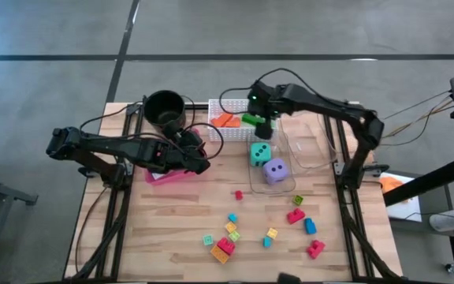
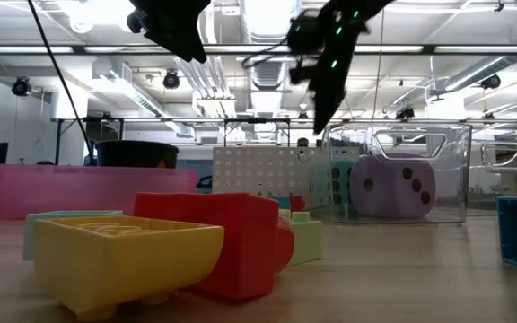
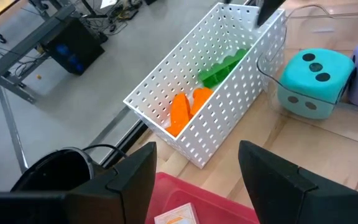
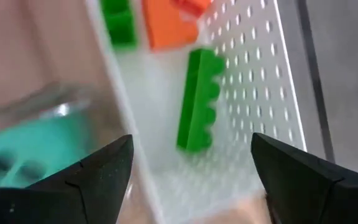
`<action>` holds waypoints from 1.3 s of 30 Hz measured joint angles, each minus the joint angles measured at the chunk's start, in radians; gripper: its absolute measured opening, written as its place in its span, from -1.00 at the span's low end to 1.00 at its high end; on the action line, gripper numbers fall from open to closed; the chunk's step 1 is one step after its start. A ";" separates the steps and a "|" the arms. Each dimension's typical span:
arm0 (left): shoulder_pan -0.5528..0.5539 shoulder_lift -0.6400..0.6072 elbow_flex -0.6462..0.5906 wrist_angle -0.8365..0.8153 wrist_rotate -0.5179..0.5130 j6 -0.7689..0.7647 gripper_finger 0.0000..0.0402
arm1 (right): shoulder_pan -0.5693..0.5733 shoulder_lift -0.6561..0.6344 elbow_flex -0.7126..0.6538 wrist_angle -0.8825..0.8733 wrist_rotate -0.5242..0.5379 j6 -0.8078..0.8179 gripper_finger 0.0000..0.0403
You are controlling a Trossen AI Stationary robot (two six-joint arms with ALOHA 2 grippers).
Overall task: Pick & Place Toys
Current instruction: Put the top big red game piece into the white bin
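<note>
The white perforated basket stands at the table's far edge. In it lie a long green block, two orange blocks and another green block. My right gripper hangs open above the basket's right end, holding nothing. My left gripper is open too and stands over the pink tray, where a small card lies. The teal die and the purple die sit in a clear box. Several small bright blocks lie scattered toward the table's near edge.
A black cup stands at the far left, beside the basket. A second clear box stands right of the dice. In the low view a yellow block and a red block lie close to the near edge.
</note>
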State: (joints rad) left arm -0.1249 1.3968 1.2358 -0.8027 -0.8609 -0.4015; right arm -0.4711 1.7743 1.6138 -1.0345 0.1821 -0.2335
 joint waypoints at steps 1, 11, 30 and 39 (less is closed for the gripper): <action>0.000 0.000 0.000 0.002 0.000 0.000 0.14 | 0.013 -0.025 0.000 -0.038 0.000 0.015 0.61; 0.000 0.000 0.000 0.021 0.000 0.000 0.14 | 0.265 -0.300 -0.056 -0.097 0.000 0.365 0.62; -0.003 0.004 0.000 0.092 0.090 -0.059 0.14 | 1.083 -0.482 -0.553 0.095 0.206 1.410 0.62; -0.012 0.019 -0.049 0.217 0.106 -0.021 0.14 | 1.238 -0.466 -0.738 0.137 0.207 1.874 0.62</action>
State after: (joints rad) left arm -0.1368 1.4158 1.1870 -0.5853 -0.7551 -0.4222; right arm 0.7673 1.3080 0.8758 -0.8978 0.3890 1.6403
